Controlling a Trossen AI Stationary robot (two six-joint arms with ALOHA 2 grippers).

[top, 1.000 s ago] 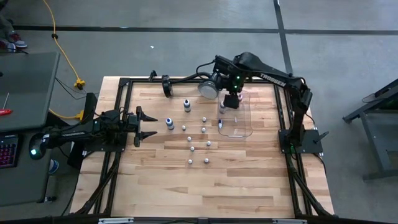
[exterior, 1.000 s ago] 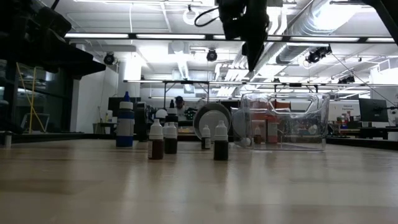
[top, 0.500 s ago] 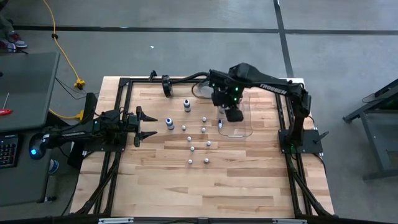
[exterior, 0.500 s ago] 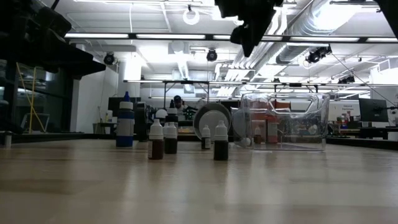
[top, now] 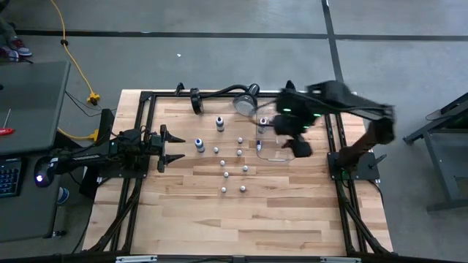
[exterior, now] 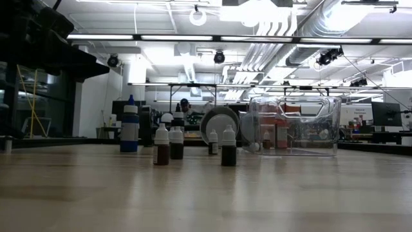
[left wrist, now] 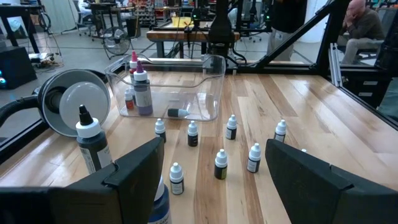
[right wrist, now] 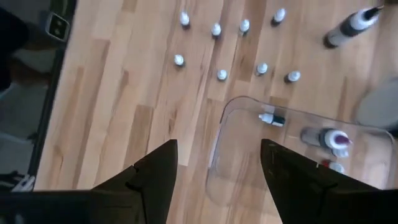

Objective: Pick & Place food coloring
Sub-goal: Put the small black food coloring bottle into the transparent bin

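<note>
Currently, right gripper (top: 296, 146): I have it raised above the clear tray (top: 287, 156), near the tray's outer side; its fingers (right wrist: 152, 180) stand wide with nothing between them.
Left gripper (top: 170, 147): parked at the left side of the table (top: 278, 212), spread wide and empty, pointing at the bottle cluster.
Food coloring, loose: small white-capped bottles (top: 234, 169) stand upright in a scatter on the bare wood between the two arms, with two taller bottles (top: 199, 145) on the left arm's side.
Food coloring, placed: several bottles already sit in the tray, one small one lying on its side (right wrist: 272, 118), a taller one standing (left wrist: 142, 93).
Risk, knocking: the loose bottles stand close together, so I judge a wide-fingered descent onto one could tip its neighbour.
Risk, tray wall: a low sweep back toward the cluster could clip the tray rim and shove it.
Risk, lamp: the round silver lamp head (top: 245, 103) sits just beside the tray's far corner, near any arc there.
Open room: the near half of the table is bare wood; the black frame rails (top: 139, 175) bound both sides.
</note>
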